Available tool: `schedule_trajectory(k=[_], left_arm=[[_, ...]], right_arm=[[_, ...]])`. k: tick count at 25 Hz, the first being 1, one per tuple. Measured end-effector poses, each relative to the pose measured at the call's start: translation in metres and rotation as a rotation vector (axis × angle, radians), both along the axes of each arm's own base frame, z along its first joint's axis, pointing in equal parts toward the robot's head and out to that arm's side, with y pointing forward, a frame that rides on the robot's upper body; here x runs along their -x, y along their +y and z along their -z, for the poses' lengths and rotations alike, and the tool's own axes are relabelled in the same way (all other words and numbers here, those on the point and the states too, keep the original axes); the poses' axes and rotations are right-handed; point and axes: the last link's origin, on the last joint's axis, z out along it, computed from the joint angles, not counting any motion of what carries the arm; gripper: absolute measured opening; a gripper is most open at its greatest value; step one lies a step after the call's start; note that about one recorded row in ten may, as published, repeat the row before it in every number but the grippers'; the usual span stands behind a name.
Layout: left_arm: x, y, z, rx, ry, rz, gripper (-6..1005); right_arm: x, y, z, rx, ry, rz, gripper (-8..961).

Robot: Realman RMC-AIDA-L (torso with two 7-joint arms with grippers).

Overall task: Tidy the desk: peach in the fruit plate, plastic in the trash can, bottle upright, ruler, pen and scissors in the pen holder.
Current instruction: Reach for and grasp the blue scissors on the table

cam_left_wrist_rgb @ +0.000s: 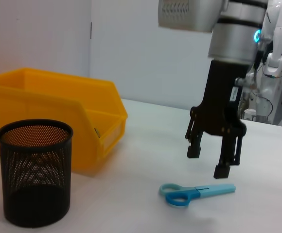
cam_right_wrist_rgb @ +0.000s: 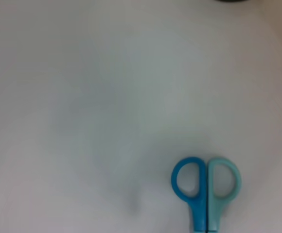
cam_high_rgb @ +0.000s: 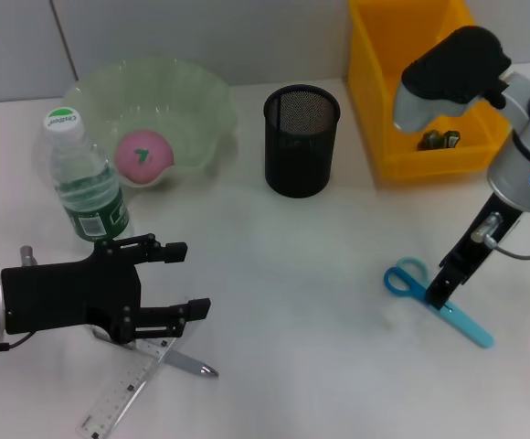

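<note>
The right gripper [cam_left_wrist_rgb: 214, 162] hangs with jaws wide over the scissors [cam_high_rgb: 434, 301] at the head view's lower right, set to straddle the closed blades. The left gripper [cam_high_rgb: 181, 279] (lower left) is spread open and empty above the ruler [cam_high_rgb: 128, 390] and pen [cam_high_rgb: 187, 364].

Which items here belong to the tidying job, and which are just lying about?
Job items: peach, fruit plate, bottle, ruler, pen, scissors, pen holder, yellow bin (probably the trash can).

Lying about: nothing visible.
</note>
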Motion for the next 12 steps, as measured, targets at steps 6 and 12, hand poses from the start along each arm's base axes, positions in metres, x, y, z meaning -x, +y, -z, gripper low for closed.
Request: schedule_trajectory(k=[6,12], left_arm=[[-0.001,0.000,0.000,0.001,-0.003,-0.001,801],[0.000,0.001,0.000,-0.002,-0.004,-0.002,801]], right_arm=[[-0.008,0.003,0.009,-0.002,0.005,0.016,797],[-0.013,0.007,0.018,0.000,0.006,0.017,797]])
